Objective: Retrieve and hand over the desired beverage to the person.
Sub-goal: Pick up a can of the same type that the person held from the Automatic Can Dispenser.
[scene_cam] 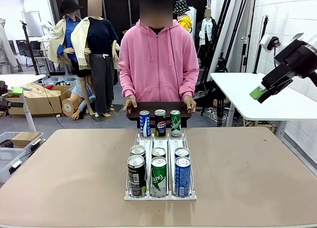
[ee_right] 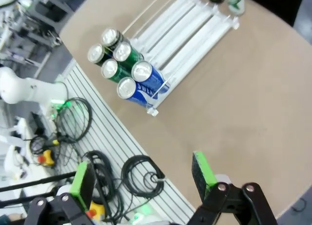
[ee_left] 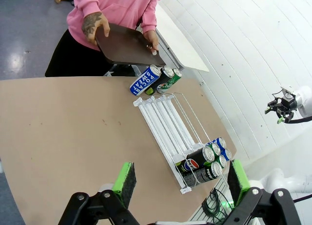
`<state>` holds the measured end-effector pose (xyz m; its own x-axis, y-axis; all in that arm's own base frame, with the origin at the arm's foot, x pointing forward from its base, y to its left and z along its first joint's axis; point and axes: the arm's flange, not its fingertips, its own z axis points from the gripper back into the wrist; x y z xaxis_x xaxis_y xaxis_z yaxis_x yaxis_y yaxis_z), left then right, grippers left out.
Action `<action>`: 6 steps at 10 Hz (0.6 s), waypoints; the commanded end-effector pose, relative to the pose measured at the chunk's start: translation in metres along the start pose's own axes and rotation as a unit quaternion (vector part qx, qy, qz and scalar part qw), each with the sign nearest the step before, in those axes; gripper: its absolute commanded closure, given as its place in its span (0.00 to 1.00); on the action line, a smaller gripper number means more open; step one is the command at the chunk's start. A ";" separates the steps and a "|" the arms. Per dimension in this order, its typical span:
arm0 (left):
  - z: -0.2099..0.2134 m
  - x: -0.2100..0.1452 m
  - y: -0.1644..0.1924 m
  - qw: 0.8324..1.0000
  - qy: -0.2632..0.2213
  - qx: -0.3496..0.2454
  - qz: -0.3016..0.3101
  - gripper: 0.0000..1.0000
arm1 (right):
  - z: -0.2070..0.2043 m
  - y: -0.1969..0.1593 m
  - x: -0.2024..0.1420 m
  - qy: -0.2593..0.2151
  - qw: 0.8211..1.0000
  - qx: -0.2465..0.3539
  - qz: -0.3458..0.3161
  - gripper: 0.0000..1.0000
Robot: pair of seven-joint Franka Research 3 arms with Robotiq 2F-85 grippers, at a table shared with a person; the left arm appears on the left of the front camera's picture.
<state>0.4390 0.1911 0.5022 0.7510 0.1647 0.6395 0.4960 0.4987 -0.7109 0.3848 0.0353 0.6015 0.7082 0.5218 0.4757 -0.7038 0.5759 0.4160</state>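
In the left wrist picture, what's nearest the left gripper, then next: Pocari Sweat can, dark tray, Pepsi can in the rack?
1. Pepsi can, near end of the rack, by the left gripper.
2. Pocari Sweat can, past the rack's far end.
3. Dark tray, held by the person.

light: bright and even, from above | shadows: soft, small, by the cans [scene_cam: 158, 176] | glare: white spot on the floor [ee_left: 20, 55] | blur: right wrist view fuzzy | edges: wrist views bend

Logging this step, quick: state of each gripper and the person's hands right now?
Left gripper: open, empty.
Right gripper: open, empty.
Person's hands: both holding a dark tray.
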 end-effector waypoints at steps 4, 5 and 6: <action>0.002 0.001 -0.001 1.000 -0.003 -0.002 0.004 0.00 | -0.051 0.049 0.028 0.072 0.995 -0.071 0.006 0.00; 0.002 0.001 -0.001 1.000 -0.003 -0.002 0.004 0.00 | -0.067 0.054 0.034 0.074 0.994 -0.082 0.003 0.00; 0.002 0.001 -0.001 1.000 -0.003 -0.002 0.004 0.00 | -0.084 0.059 0.041 0.082 0.992 -0.094 -0.003 0.00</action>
<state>0.4390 0.1910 0.5023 0.7510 0.1645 0.6394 0.4959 0.4989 -0.7108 0.3736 0.1326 0.5919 0.6946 0.6218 0.3619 -0.7174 0.6362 0.2839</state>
